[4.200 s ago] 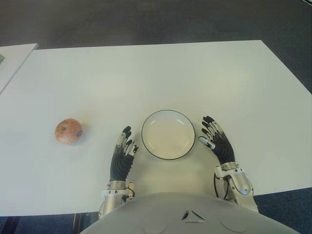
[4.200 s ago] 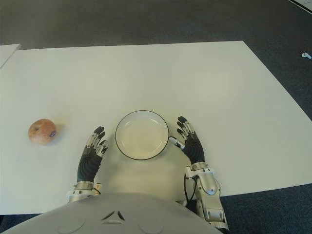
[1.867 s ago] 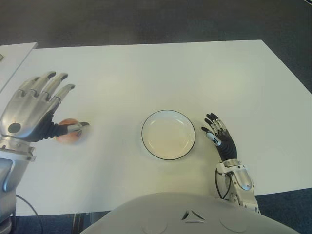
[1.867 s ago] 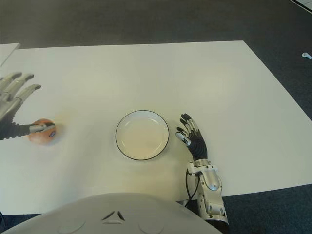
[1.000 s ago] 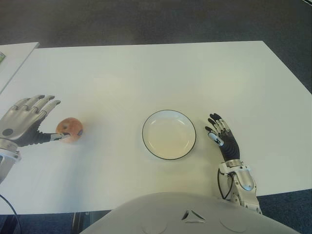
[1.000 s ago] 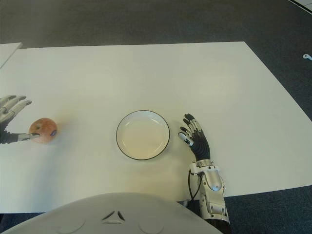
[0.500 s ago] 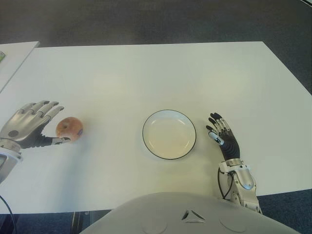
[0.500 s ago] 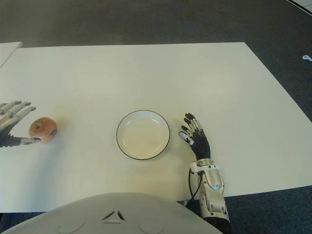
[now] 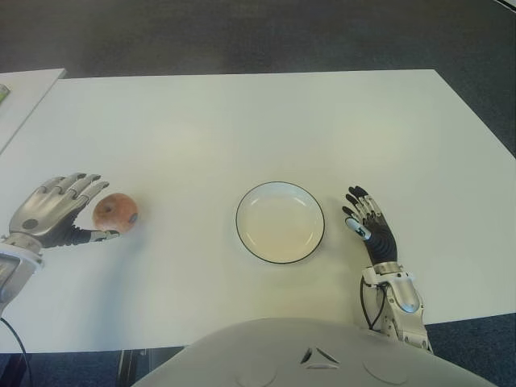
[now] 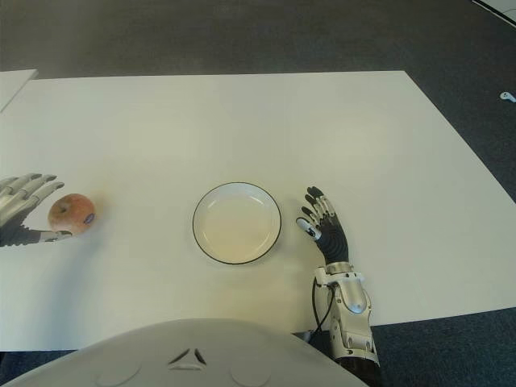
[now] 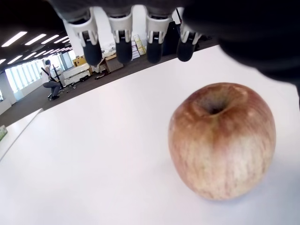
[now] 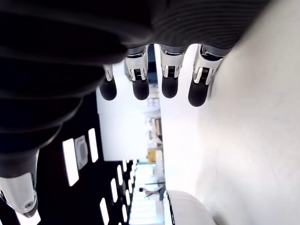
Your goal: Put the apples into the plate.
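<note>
Currently 1 apple (image 9: 115,212) sits on the white table (image 9: 242,121), well left of the empty plate (image 9: 280,222). Left robot hand (image 9: 50,216) spread around it, contact unclear. Right robot hand (image 9: 369,229) spread beside plate's right.

The round apple (image 9: 115,212) was mottled reddish-pink over yellow, with fine red streaks and a small dark sticker; the shallow round plate (image 9: 280,222) was cream-white with a thin black rim; the flat tabletop (image 9: 258,129) was plain white; the left hand (image 9: 50,216) was silver-grey with black fingertips; the right hand (image 9: 369,230) was black with white joints; the carpeted floor (image 9: 242,36) was dark grey.
</note>
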`<state>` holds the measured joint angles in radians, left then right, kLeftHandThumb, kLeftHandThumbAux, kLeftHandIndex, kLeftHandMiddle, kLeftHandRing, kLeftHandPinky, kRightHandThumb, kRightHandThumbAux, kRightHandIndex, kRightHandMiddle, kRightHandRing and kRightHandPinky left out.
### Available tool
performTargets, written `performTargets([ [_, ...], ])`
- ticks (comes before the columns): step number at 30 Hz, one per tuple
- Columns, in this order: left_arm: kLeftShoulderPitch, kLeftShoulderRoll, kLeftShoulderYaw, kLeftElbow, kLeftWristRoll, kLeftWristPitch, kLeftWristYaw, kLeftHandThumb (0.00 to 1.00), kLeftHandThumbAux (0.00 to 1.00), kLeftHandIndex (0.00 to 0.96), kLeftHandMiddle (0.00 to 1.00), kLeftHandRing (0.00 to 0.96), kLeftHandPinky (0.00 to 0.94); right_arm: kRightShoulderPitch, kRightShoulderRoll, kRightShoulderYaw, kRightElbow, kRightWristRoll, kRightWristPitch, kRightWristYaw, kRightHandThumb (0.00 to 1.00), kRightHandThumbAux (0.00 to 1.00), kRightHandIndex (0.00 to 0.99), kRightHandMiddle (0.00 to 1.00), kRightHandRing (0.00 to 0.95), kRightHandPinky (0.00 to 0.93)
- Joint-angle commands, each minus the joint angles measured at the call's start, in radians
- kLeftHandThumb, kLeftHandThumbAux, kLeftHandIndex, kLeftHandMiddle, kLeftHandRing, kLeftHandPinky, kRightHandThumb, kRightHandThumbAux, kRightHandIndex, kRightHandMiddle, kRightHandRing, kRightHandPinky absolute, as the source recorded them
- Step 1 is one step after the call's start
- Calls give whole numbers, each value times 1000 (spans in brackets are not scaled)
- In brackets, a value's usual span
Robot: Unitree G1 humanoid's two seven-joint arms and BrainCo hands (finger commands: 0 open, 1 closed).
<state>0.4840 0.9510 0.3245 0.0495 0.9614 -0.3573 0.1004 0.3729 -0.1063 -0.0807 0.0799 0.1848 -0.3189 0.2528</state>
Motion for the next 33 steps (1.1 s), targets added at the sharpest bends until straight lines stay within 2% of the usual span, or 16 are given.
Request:
performTargets([
  [1, -21, 7, -40, 24, -7, 14, 13, 287, 265, 0, 0, 0, 0, 23, -3, -6, 69, -8, 47, -3, 195, 589, 64, 32, 0, 23],
  [18, -90, 15, -138, 97, -6, 64, 36, 289, 276, 0, 0, 0, 0, 24, 1, -9, 66, -8, 40, 0, 219, 582, 94, 57, 13, 31],
  [33, -151, 28, -215, 155, -1, 111, 37, 287, 290, 0, 0, 0, 0, 36, -5, -9, 56, -21, 45, -9, 195, 576, 78, 36, 0, 0],
])
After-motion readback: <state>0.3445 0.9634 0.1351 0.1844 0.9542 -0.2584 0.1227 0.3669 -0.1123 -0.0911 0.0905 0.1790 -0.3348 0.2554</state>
